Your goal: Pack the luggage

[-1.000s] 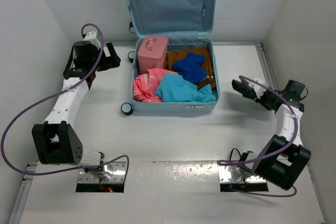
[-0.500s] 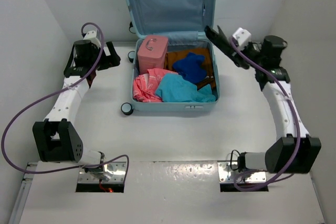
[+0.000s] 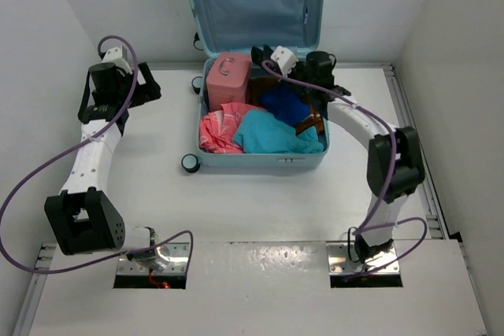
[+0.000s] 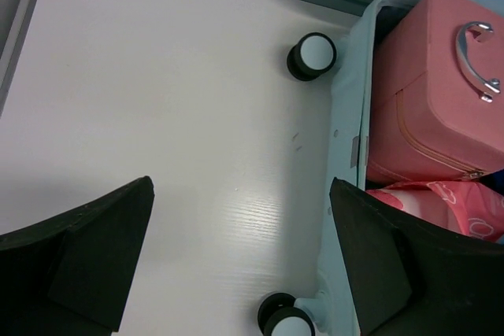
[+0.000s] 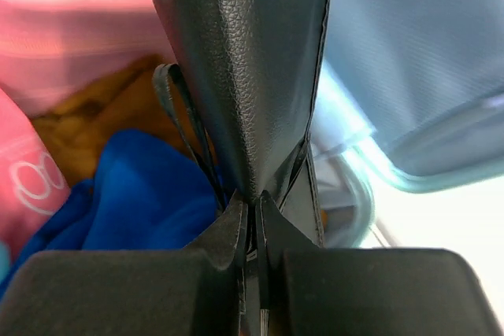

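Right gripper (image 5: 253, 206), pouch (image 5: 244, 76) now over luggage (image 3: 260, 160)

- Small pink box-shaped case (image 3: 228, 75), silver handle.
- Coral-pink cloth garment (image 3: 219, 127), at its 6 o'clock.
- Turquoise cloth garment (image 3: 272, 133), 3 o'clock of that.
- Black leather pouch (image 5: 244, 60).

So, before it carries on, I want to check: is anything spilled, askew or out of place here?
Nothing stands out. The crumpled clothes and the pink case all sit inside the luggage, and the right claw holds a black leather pouch above them.
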Robot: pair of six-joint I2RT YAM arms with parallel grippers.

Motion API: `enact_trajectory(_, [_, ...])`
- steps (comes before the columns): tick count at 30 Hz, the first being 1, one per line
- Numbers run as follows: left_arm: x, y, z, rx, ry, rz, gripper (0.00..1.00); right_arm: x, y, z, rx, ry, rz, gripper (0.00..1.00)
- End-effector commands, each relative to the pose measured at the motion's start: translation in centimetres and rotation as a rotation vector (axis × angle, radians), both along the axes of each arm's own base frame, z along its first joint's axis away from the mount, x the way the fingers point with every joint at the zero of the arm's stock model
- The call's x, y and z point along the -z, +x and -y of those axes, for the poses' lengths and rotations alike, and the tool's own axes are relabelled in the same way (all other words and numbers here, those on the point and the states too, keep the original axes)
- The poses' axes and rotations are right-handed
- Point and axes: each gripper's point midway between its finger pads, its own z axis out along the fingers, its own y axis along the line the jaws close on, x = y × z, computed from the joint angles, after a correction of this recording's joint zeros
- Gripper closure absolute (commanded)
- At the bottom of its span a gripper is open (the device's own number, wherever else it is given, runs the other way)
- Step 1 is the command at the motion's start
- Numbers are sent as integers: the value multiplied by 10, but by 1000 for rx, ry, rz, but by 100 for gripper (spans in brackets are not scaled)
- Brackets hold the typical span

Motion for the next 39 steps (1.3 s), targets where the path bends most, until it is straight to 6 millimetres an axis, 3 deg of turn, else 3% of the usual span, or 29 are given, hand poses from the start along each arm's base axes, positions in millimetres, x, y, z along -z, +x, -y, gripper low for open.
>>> enact_trajectory(1, [-5, -6, -3, -1, -9, 15, 1, -7, 24, -8, -20, -71, 159, 100])
enact_trajectory(3, [-5, -6, -5, 0, -13, 15, 1, 32, 25, -8, -41, -128, 137, 100])
enact_trajectory(7, [-6, -4, -1, 10, -40, 17, 1, 81, 26, 0, -69, -233, 76, 100])
enact_trajectory(9, [-2, -2, -1, 6, -51, 7, 1, 89, 24, -3, -75, -236, 52, 87])
enact_trajectory(10, [-8, -1, -2, 6, -48, 20, 1, 87, 23, -2, -64, -219, 42, 67])
enact_trajectory(12, [-9, 5, 2, 12, -56, 24, 1, 72, 21, -5, -43, -162, 25, 48])
enact_trajectory(13, [-20, 8, 8, 48, -65, 54, 1, 49, 19, -2, -24, -129, 33, 37])
enact_trajectory(15, [-27, 20, 12, 76, -80, 82, 1, 24, 17, -1, 29, 0, -24, 32])
enact_trajectory(16, [-43, 27, 12, 87, -74, 126, 1, -8, 15, 11, 71, 92, -14, 29])
enact_trajectory(17, [-52, 33, 11, 89, -67, 157, 1, -19, 14, 14, 102, 170, -39, 29])
enact_trajectory(19, [-78, 56, 17, 107, -48, 245, 1, -67, 9, 20, 126, 311, -23, 27])
enact_trajectory(20, [-85, 66, 25, 128, -46, 269, 7, -81, 14, 43, 181, 391, -25, 26])
enact_trajectory(21, [-89, 77, 22, 112, -51, 284, 12, -98, 14, 47, 190, 461, -6, 24])
enact_trajectory(22, [-114, 90, 28, 110, -81, 343, 17, -107, 18, 63, 218, 487, 15, 24])
enact_trajectory(23, [-92, 114, 28, 112, -113, 308, 24, -114, 21, 73, 252, 521, 29, 23])
enact_trajectory(24, [-93, 126, 38, 144, -138, 329, 26, -116, 26, 86, 297, 560, 31, 23])
enact_trajectory(25, [-116, 140, 47, 178, -168, 431, 28, -113, 28, 89, 303, 575, 25, 21])
enact_trajectory(26, [-99, 157, 48, 188, -185, 439, 29, -121, 31, 97, 304, 616, 49, 20])
enact_trajectory(27, [-101, 165, 58, 209, -192, 482, 29, -109, 32, 106, 321, 620, 35, 19])
enact_trajectory(28, [-130, 173, 63, 233, -183, 615, 29, -114, 33, 114, 337, 656, 53, 16])
enact_trajectory(29, [-136, 181, 71, 251, -181, 653, 29, -116, 33, 119, 344, 670, 64, 14])
enact_trajectory(30, [-110, 203, 72, 262, -185, 632, 29, -115, 33, 124, 343, 683, 84, 14])
enact_trajectory(31, [-144, 211, 82, 296, -165, 718, 29, -119, 31, 126, 340, 685, 92, 13])
enact_trajectory(34, [-154, 248, 95, 356, -154, 797, 29, -113, 33, 136, 356, 713, 49, 13])
enact_trajectory(35, [-159, 253, 103, 378, -152, 824, 29, -113, 34, 139, 364, 716, 40, 13])
enact_trajectory(36, [-164, 258, 104, 381, -163, 847, 29, -106, 33, 154, 403, 713, 8, 13])
enact_trajectory(39, [-168, 270, 108, 343, -118, 903, 29, -91, 33, 165, 434, 705, -22, 13])
